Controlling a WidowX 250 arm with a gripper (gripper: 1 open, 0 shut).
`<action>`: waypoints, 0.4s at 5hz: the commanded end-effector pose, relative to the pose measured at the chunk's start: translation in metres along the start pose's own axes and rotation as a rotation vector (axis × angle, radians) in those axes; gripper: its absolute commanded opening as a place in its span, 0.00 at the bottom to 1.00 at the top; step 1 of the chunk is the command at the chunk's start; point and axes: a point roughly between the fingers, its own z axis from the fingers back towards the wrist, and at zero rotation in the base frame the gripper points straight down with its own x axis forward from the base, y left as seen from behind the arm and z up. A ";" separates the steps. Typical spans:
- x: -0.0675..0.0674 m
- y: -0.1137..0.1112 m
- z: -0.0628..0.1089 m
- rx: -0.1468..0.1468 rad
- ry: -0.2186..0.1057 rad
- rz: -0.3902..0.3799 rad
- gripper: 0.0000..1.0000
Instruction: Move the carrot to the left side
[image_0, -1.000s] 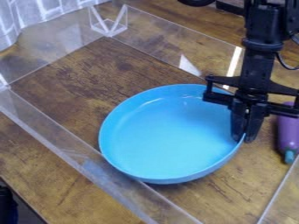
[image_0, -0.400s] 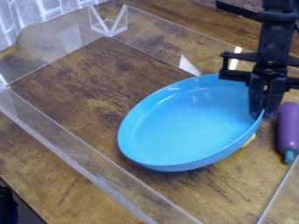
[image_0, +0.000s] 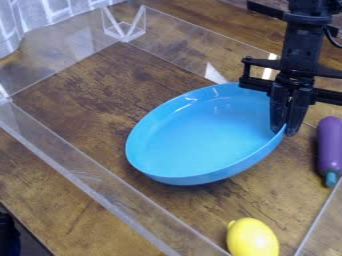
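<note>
No carrot shows in this view. My gripper (image_0: 289, 122) hangs straight down at the right, shut on the right rim of a large blue plate (image_0: 187, 145). The plate is tilted, with its right edge raised and its left edge down near the wooden table (image_0: 120, 90).
A purple eggplant-like thing (image_0: 327, 146) lies just right of the gripper. A yellow lemon (image_0: 251, 239) sits at the bottom edge. Low clear plastic walls (image_0: 80, 165) fence the work area, and a clear stand (image_0: 124, 20) is at the back.
The gripper has lifted the plate's right rim, tilting it, and the plate has shifted back. The yellow lemon has come into view at the bottom, in front of where the plate's front edge lay.
</note>
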 end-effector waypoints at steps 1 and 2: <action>0.002 -0.001 0.034 -0.038 -0.064 -0.042 0.00; 0.003 0.010 0.035 -0.056 -0.068 0.008 0.00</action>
